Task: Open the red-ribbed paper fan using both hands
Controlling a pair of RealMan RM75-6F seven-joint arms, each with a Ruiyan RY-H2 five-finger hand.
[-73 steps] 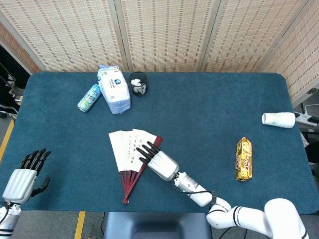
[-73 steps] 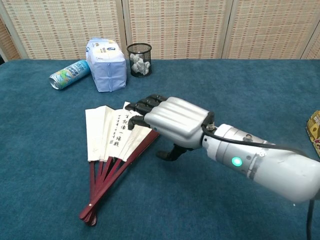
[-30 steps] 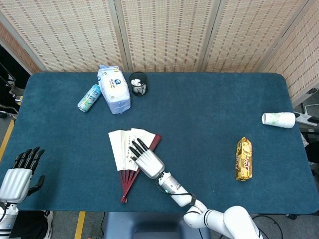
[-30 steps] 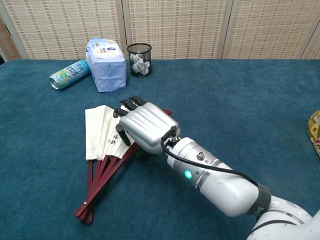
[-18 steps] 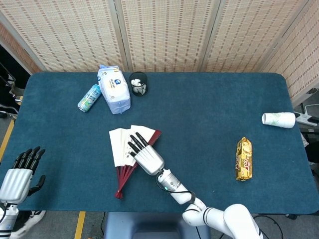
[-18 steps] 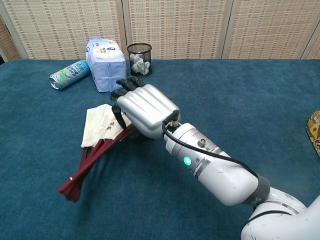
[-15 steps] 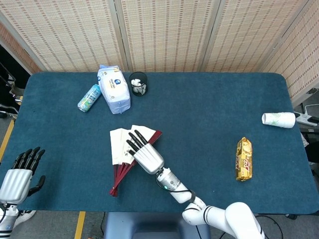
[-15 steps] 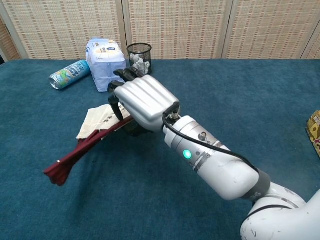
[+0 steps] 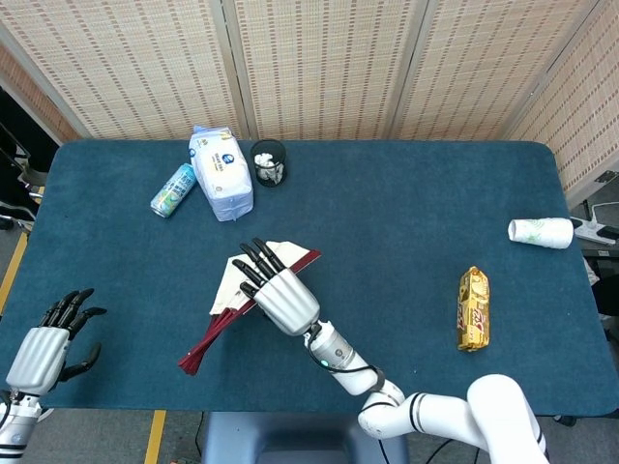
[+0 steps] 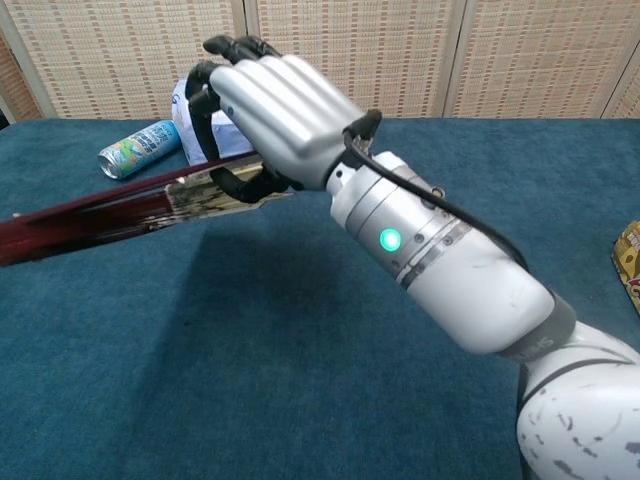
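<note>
My right hand (image 9: 280, 295) grips the red-ribbed paper fan (image 9: 208, 340) near where the paper meets the ribs and holds it up off the blue table (image 9: 406, 222). The fan is mostly folded, with a wedge of white paper (image 9: 230, 288) showing beside the fingers. In the chest view the right hand (image 10: 275, 105) is raised high and the fan's red ribs (image 10: 75, 222) stick out to the left, nearly level. My left hand (image 9: 46, 350) hovers at the near left corner with its fingers apart, holding nothing, far from the fan.
At the back left lie a green can (image 9: 173, 189) and a tissue pack (image 9: 221, 174), with a black mesh cup (image 9: 269, 161) beside them. A yellow snack bar (image 9: 472, 308) and a tipped white cup (image 9: 542, 232) lie at the right.
My right hand has closed on the fan and lifted it off the table. The spread leaves have gathered together and the rib end has swung out to the left.
</note>
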